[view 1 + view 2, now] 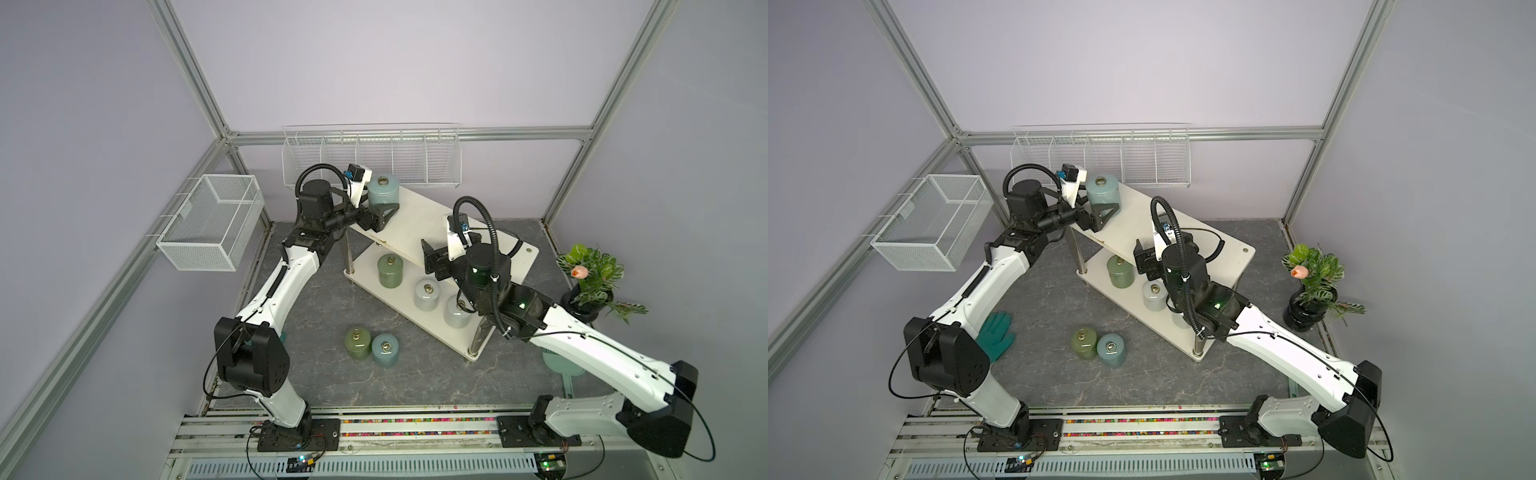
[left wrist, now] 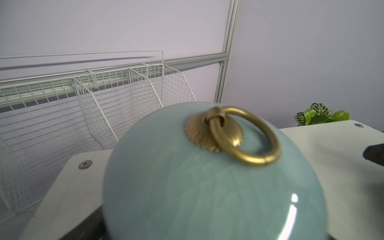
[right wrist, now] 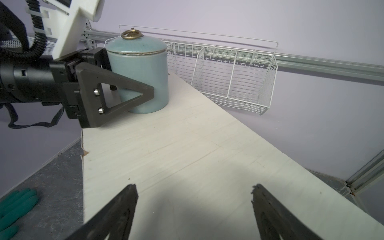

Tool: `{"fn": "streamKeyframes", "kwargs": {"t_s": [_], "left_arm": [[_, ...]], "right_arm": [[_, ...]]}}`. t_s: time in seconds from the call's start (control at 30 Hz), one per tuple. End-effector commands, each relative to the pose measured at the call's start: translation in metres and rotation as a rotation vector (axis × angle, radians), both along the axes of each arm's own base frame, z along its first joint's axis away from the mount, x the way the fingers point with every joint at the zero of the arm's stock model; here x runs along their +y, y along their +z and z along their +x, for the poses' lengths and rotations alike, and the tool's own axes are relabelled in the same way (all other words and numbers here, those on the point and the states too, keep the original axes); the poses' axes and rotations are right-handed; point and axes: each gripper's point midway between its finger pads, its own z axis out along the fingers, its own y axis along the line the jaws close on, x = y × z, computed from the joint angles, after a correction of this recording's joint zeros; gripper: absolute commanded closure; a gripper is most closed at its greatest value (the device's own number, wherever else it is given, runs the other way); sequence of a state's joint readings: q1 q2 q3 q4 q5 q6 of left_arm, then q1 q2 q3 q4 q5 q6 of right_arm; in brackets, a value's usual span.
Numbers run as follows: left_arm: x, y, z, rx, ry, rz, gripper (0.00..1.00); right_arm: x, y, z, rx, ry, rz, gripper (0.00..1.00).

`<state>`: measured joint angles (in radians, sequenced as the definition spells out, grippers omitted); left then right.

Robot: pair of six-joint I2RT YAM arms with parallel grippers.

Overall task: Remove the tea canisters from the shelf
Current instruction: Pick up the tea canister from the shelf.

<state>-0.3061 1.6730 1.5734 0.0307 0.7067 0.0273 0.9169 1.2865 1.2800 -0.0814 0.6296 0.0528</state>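
The cream two-tier shelf (image 1: pixel 419 218) stands slanted mid-table. A light blue tea canister (image 1: pixel 382 192) (image 3: pixel 143 68) stands on its top tier at the far left corner. My left gripper (image 1: pixel 384 200) (image 3: pixel 141 83) is open, with one finger on each side of that canister; in the left wrist view its lid (image 2: pixel 207 176) hides the jaws. My right gripper (image 1: pixel 427 259) (image 3: pixel 194 187) hangs open and empty over the top tier's front edge. The lower tier holds an olive canister (image 1: pixel 390 271) and two pale grey ones (image 1: pixel 428 294) (image 1: pixel 456 312). An olive canister (image 1: pixel 357 343) and a light blue canister (image 1: pixel 384 350) stand on the table.
A white mesh basket (image 1: pixel 212 220) hangs on the left wall and a wire rack (image 1: pixel 370 160) on the back wall, just behind the shelf. A plant in a black vase (image 1: pixel 590 286) stands at the right. A green glove (image 1: pixel 996 336) lies by my left arm.
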Motion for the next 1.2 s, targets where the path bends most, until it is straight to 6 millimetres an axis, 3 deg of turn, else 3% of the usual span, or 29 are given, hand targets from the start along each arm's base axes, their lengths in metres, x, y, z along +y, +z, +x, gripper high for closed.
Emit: {"fn": "streamKeyframes", "kwargs": {"t_s": [0.0, 0.7, 1.17], "left_arm": [[-0.007, 0.011, 0.001, -0.042, -0.025, -0.021, 0.00], [-0.012, 0.006, 0.017, -0.088, 0.002, -0.114, 0.04], [-0.016, -0.002, 0.022, -0.072, 0.001, -0.112, 0.22]], "right_arm": [[0.001, 0.009, 0.003, -0.003, -0.002, 0.028, 0.11], [0.003, 0.002, 0.008, 0.019, -0.014, -0.007, 0.11], [0.003, 0.000, 0.008, 0.018, -0.018, -0.014, 0.11]]}}
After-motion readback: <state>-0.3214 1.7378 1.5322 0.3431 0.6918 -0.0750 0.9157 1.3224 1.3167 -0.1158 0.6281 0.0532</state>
